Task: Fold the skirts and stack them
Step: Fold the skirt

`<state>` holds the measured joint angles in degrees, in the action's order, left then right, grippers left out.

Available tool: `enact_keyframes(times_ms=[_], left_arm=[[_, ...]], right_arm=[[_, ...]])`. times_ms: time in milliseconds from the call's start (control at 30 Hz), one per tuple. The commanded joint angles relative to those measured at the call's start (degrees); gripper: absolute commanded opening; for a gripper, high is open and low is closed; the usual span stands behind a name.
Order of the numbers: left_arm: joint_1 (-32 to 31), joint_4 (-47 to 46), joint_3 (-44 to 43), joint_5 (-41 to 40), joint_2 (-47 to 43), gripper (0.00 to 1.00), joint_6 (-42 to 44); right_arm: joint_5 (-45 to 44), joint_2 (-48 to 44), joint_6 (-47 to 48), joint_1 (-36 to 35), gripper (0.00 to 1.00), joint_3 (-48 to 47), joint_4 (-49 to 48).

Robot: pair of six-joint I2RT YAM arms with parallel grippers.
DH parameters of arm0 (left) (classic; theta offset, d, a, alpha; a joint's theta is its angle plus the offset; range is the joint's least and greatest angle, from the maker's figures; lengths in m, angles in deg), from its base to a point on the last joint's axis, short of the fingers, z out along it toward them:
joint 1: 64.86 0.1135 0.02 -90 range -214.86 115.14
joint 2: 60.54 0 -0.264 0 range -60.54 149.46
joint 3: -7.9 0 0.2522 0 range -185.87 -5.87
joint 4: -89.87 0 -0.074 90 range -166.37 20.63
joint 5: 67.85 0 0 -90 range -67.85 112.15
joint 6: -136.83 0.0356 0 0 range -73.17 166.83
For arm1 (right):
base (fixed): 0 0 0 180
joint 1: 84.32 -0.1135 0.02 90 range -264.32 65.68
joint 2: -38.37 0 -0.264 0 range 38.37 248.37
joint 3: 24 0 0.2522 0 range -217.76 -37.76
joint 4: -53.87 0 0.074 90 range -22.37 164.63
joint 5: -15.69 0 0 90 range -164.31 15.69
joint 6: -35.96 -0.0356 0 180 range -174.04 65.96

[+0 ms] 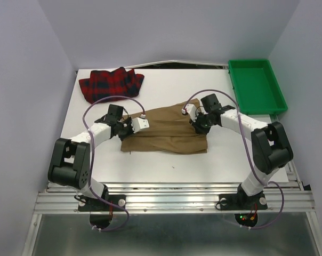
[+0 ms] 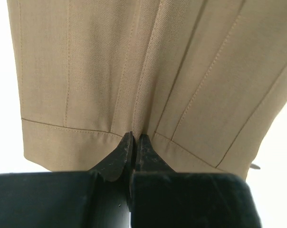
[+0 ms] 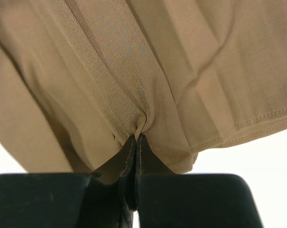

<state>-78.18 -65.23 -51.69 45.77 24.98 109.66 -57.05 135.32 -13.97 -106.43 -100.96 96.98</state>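
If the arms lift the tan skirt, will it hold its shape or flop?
Probably floppy: the tan skirt puckers into folds where the right gripper pinches it. It would likely sag between grips, as the left gripper holds only its waistband. Thin weave suggests it is light.

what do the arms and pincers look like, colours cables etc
The left arm and right arm have white links and bulky black joints. A purple cable loops beside each. The left pincer and right pincer have black fingers tapering to points.
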Motion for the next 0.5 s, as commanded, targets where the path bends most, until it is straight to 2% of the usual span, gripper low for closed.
enact_keyframes(times_ms=[0, 167, 333, 467], left_arm=[[0.4, -3.0, -3.1, -4.1, 2.6, 0.00, -7.1], [0.4, -0.1, -11.4, -4.7, 3.3, 0.00, -12.3], [0.4, 6.9, -23.0, -6.4, 2.0, 0.00, -13.0], [0.4, 11.3, -27.7, -6.3, -0.3, 0.00, -12.7]], right_arm=[[-4.8, 1.6, -3.2, 0.6, 0.01, -2.8, -3.7], [-6.3, 2.6, -4.8, 0.6, 0.01, -9.5, -1.5], [-9.3, 1.7, -4.0, 0.6, 0.01, -16.2, 0.3], [-8.8, 0.1, -3.3, 0.6, 0.01, -22.8, 4.7]])
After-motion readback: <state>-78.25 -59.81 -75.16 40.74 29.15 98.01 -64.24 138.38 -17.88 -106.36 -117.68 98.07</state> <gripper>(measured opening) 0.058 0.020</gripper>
